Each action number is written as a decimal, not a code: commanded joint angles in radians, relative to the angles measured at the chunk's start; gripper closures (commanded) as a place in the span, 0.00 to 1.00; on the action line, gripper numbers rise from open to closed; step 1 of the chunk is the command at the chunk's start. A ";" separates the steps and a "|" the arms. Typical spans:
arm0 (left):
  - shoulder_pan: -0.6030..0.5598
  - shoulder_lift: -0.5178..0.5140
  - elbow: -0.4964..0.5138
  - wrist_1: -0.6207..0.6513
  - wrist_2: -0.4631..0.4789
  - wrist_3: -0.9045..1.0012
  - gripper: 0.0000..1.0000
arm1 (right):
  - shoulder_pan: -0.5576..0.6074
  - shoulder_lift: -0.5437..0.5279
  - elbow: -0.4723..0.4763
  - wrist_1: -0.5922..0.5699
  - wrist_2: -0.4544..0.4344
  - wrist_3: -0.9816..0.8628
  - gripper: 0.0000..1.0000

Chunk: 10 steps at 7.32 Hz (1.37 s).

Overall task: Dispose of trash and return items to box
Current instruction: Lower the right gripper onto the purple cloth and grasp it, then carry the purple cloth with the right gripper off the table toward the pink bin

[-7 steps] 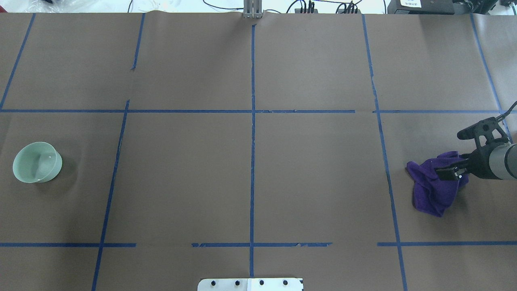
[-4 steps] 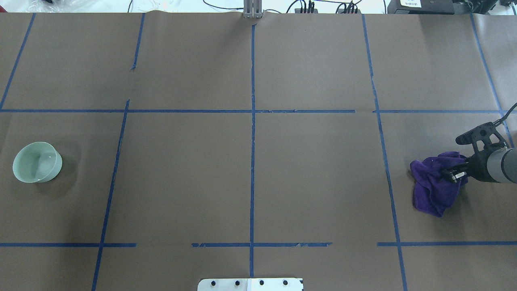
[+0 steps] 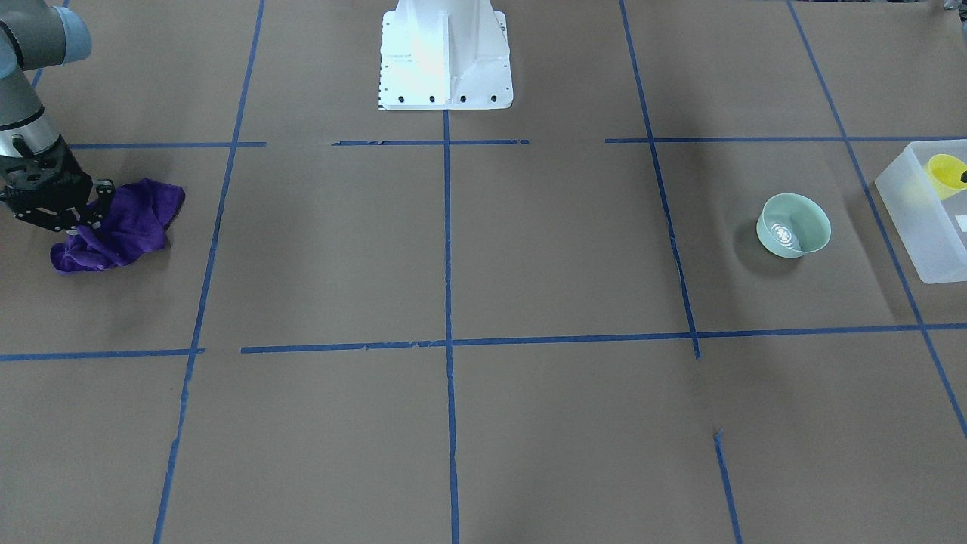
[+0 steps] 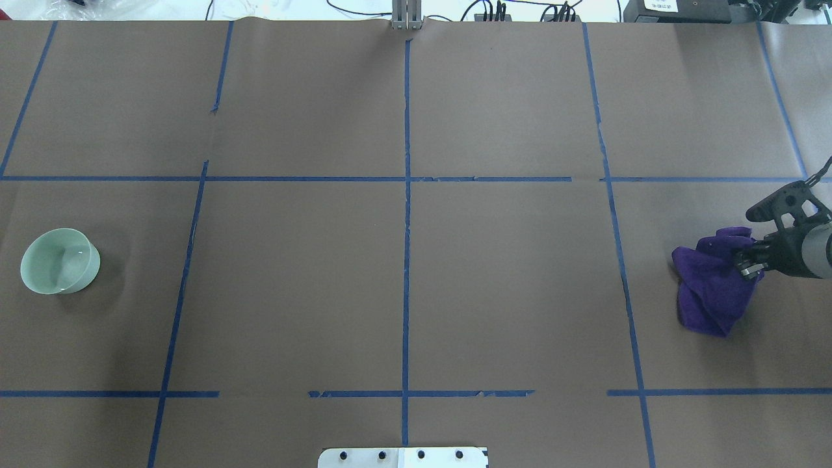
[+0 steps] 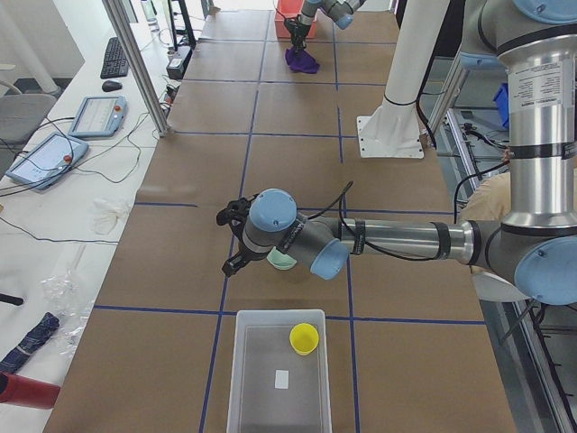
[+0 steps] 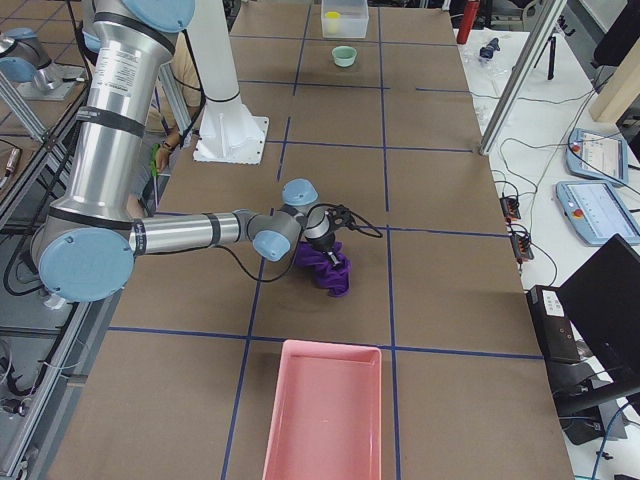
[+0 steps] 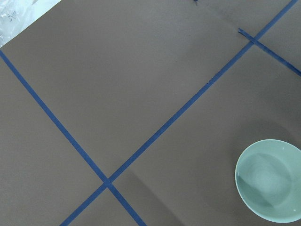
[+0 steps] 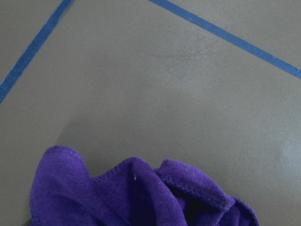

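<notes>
One item left out: mint bowl (image 3: 793, 225) sits on the bench (image 3: 529, 249) near the box (image 3: 918, 227), yellow cup (image 3: 946, 172) already inside. Right tool (image 4: 747, 265), spread a second ago, now pinches the purple cloth (image 4: 712, 292), which has shifted toward the robot's right; we judge trash removal begun. Left tool (image 5: 227, 242): cannot tell.

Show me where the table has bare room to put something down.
The whole middle, between the bowl and the cloth, is bare paper. It is crowded at the right end, where the right hand grips the cloth, and at the left end, where the box holds the cup.
</notes>
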 commanded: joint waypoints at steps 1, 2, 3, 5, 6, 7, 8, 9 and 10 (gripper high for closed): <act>0.000 -0.010 -0.004 -0.002 0.001 -0.040 0.00 | 0.319 0.000 0.001 -0.117 0.202 -0.371 1.00; 0.000 -0.010 -0.005 -0.002 0.001 -0.044 0.00 | 0.495 0.003 -0.008 -0.213 0.268 -0.607 1.00; 0.000 -0.010 -0.008 -0.003 0.001 -0.056 0.00 | 0.667 0.041 -0.005 -0.386 0.305 -0.867 1.00; 0.000 -0.013 -0.010 -0.003 0.001 -0.063 0.00 | 0.901 0.132 -0.051 -0.655 0.298 -1.264 1.00; 0.000 -0.019 -0.012 -0.005 0.001 -0.087 0.00 | 0.944 0.131 -0.142 -0.648 0.313 -1.293 0.88; 0.005 -0.025 -0.018 -0.005 0.001 -0.113 0.00 | 0.945 0.132 -0.195 -0.648 0.365 -1.245 0.01; 0.023 -0.034 -0.042 -0.011 0.003 -0.204 0.00 | 0.943 0.120 -0.186 -0.645 0.501 -1.036 0.00; 0.052 -0.035 -0.051 -0.012 0.003 -0.271 0.00 | 0.913 0.118 -0.182 -0.586 0.602 -0.847 0.00; 0.127 -0.028 -0.073 -0.035 0.009 -0.396 0.00 | 0.827 0.117 -0.169 -0.473 0.626 -0.616 0.00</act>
